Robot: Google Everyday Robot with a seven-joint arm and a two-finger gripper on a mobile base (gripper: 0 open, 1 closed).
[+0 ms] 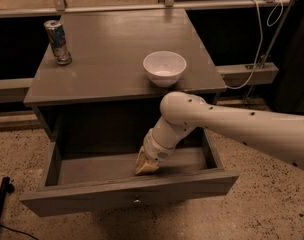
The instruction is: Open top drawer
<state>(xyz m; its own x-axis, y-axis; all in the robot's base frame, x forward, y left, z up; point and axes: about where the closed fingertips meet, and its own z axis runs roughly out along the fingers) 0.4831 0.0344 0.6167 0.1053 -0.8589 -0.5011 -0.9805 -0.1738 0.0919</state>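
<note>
The top drawer (pixel 82 194) of the grey cabinet stands pulled far out toward me. It is a shallow grey box, and its flat front has a small round metal knob (pixel 137 201) at the centre. The inside of the drawer shows bare grey wood. My white arm (pixel 232 126) reaches in from the right and bends down into the drawer. The gripper (pixel 146 165) is low inside the drawer, just behind the front panel and a little right of the knob.
A white bowl (pixel 164 67) sits near the front right of the cabinet top (pixel 107 54). A drink can (pixel 57 42) stands at the back left. A white cable (pixel 262 39) hangs at the right. A black object (pixel 1 199) lies on the speckled floor at the left.
</note>
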